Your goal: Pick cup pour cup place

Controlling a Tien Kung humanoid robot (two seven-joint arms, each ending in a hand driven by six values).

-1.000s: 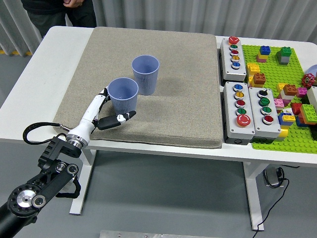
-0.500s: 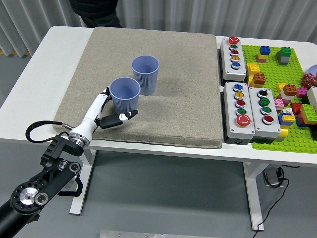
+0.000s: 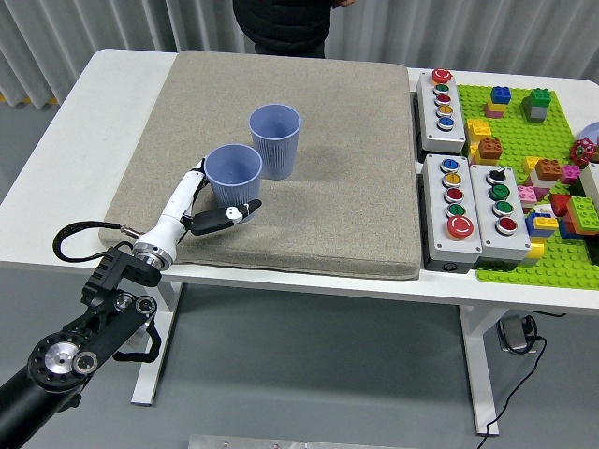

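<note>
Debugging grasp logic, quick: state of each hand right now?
Left hand: around the near cup, thumb and fingers on either side; cup standing on the mat.
Right hand: not in view.

Mat (image 3: 328, 187) on the surface (image 3: 94, 122). Near cup (image 3: 233, 177) on the mat, between the left hand's (image 3: 192, 206) fingers (image 3: 225, 217). Second cup (image 3: 275, 140) just behind and right of the fingers. Button boxes (image 3: 452, 210) and brick board (image 3: 533, 178) far right of them.

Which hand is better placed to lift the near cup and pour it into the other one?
Left. The left hand is already wrapped around the near cup, right beside the far cup. No right arm shows in the head view.
</note>
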